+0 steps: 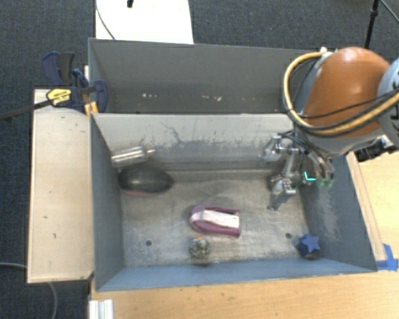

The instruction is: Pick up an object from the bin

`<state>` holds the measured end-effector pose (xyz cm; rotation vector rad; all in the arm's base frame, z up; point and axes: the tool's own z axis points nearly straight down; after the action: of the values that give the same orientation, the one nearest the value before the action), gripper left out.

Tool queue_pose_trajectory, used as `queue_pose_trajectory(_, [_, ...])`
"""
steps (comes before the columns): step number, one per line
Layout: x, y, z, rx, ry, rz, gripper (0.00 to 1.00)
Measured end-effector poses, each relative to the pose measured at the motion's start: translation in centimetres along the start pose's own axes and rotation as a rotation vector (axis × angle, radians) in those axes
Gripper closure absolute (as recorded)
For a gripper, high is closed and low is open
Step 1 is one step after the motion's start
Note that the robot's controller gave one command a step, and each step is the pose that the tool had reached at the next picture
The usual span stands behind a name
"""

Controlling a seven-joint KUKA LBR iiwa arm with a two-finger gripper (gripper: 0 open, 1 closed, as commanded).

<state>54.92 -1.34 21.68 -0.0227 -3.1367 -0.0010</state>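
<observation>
**Five loose things in a grey bin [186, 138], gripper [277, 201] low on the right**

Five small things lie spread over the floor of the bin, most of them well apart from one another. The arm comes in from the right. Its rounded orange cover [349, 88] hangs above the bin's right rear corner, with a yellowish cable [291, 78] looped round it. Below the cover the metal gripper points down and a little to the left. Its tip is close above bare floor in the right half of the bin, near the right wall. From this angle the jaws overlap each other, so I cannot tell how far open they stand, nor whether they have hold of anything.

The nearest thing is a blue star-shaped piece [309, 244] in the front right corner. It lies in front of the gripper and a little to its right, apart from it. To the gripper's left, about the middle of the floor and toward the front, lies a purple and white thing [216, 221], set lengthwise across the bin. Just in front of that, near the front wall, sits a small speckled ball [199, 248]. At the left rear a silvery cylinder [132, 155] lies along the foot of the back wall. Just in front of it is a dark grey oval lump [144, 179]; whether the two touch I cannot tell.
</observation>
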Motion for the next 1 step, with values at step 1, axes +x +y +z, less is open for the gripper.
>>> queue_pose_trajectory(1, [1.22, 5.00, 11.87, 0.003, -0.009, -0.148, 0.00])
